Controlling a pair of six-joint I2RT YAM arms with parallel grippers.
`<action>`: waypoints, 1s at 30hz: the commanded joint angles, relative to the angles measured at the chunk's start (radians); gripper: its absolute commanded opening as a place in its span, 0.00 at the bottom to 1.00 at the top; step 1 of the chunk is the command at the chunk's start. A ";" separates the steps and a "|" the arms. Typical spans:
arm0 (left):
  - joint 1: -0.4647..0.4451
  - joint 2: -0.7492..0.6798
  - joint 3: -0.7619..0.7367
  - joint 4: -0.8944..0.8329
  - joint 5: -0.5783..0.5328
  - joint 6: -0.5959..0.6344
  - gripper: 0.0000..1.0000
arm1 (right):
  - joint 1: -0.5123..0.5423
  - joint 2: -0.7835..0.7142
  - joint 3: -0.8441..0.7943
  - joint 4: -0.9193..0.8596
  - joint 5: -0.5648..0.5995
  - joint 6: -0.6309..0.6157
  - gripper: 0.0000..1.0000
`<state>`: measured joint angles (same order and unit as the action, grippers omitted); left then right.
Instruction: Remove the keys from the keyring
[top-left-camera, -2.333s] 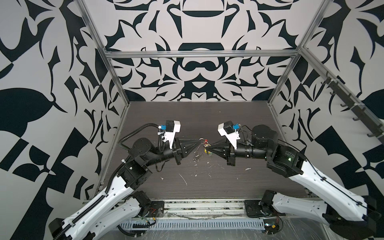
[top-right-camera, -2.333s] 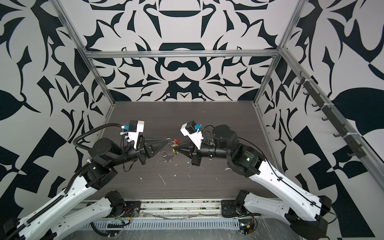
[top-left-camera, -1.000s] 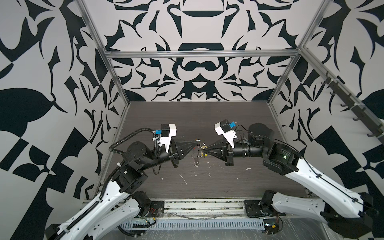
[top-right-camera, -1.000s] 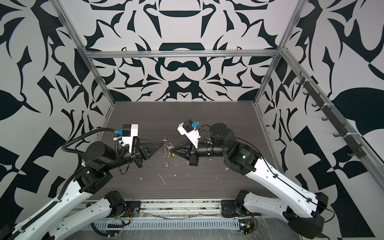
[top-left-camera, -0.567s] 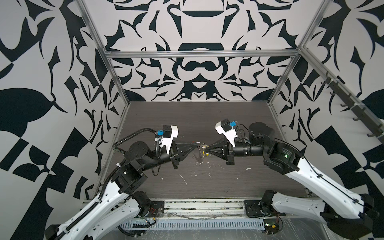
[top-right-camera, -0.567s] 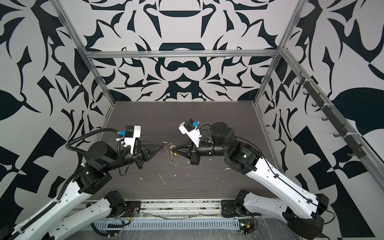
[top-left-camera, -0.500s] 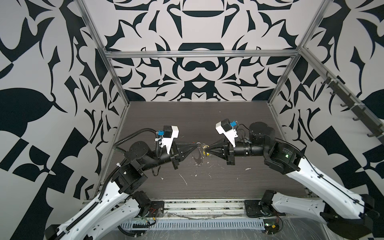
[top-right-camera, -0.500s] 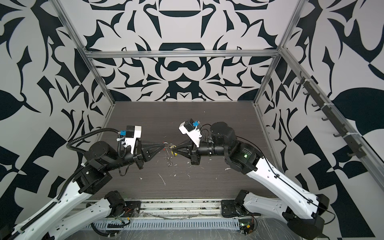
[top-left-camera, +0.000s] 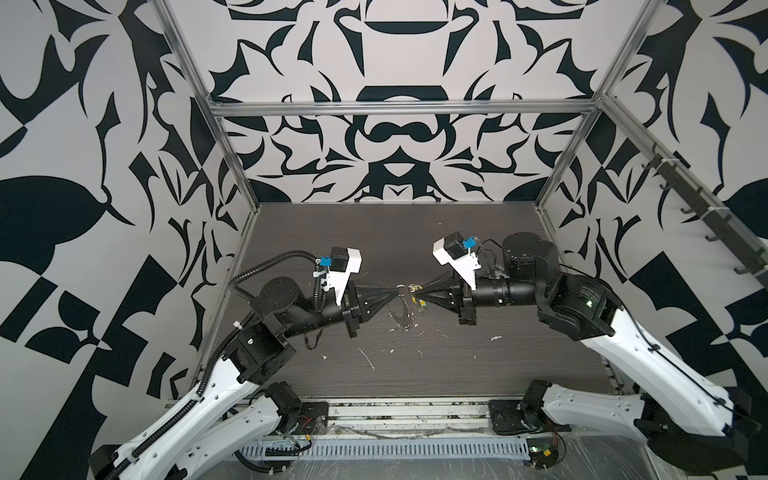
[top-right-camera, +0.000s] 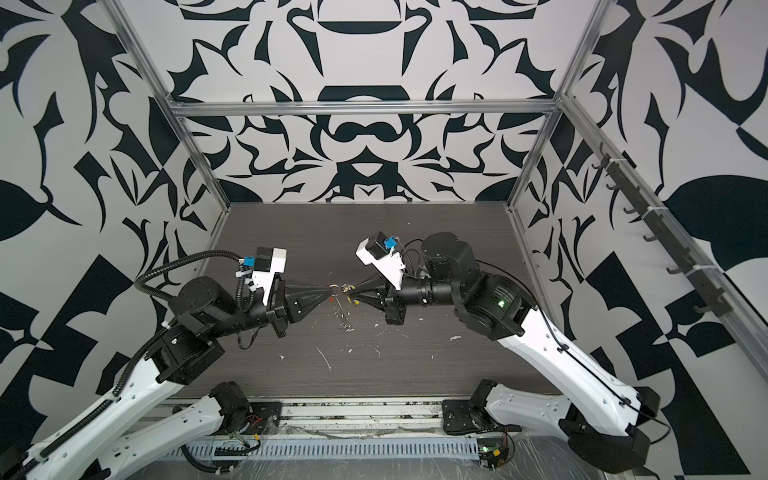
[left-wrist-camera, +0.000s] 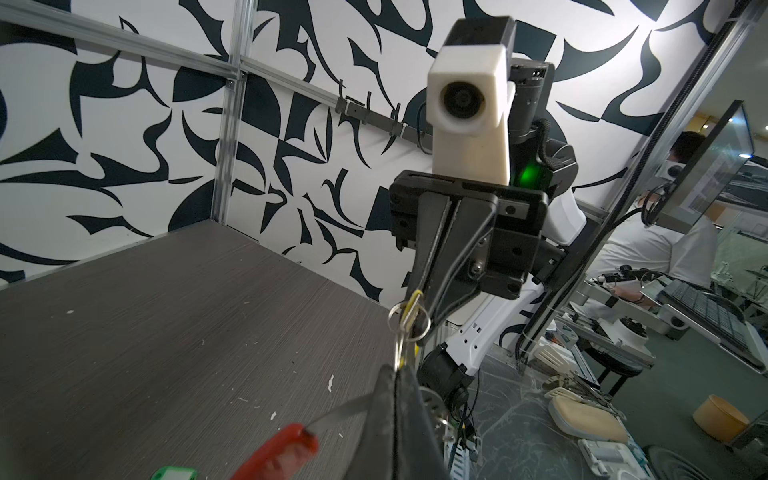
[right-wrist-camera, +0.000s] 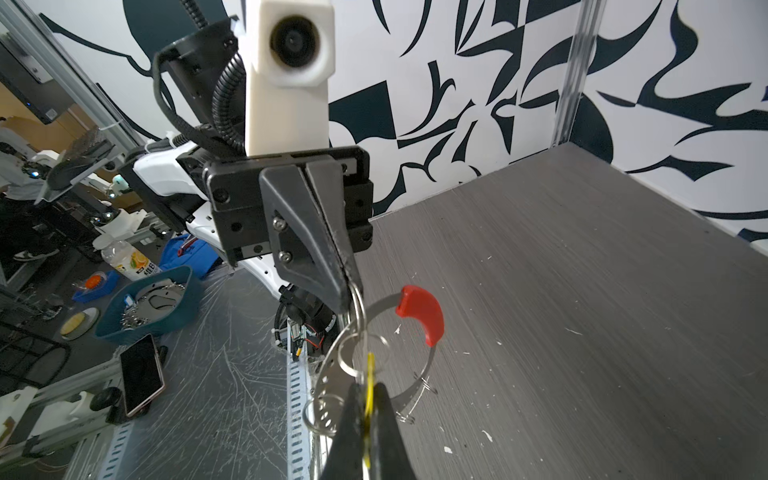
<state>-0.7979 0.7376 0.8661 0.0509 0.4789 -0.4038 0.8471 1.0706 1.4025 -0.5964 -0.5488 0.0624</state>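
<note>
Above the middle of the table my two grippers meet tip to tip. My left gripper is shut on a small wire ring of the keyring. From that ring the perforated silvery hoop hangs down, with its red sleeve. My right gripper is shut on the yellow tag of one of the keys. A green tag shows low beside the red sleeve. The metal keys themselves cannot be made out. In both top views the hoop dangles edge-on under the tips.
White flecks are scattered on the dark table below the grippers. Patterned walls close the back and sides. Past the metal front rail lie a blue bin and a phone.
Both grippers stay shut and tip to tip on the ring bundle. The pair has shifted only slightly above the table, and the hoop still hangs beneath them.
</note>
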 joint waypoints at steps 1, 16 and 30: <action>0.016 0.000 0.036 -0.044 0.033 -0.033 0.00 | -0.027 -0.022 0.085 -0.033 0.092 -0.070 0.00; 0.016 0.101 0.125 -0.171 0.184 -0.065 0.00 | -0.026 0.025 0.182 -0.146 0.141 -0.210 0.00; 0.016 0.197 0.111 -0.055 0.334 -0.158 0.00 | -0.022 0.078 0.246 -0.141 0.087 -0.257 0.00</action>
<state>-0.7765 0.9173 0.9703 -0.0048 0.7105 -0.5323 0.8345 1.1435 1.5803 -0.8345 -0.4698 -0.1734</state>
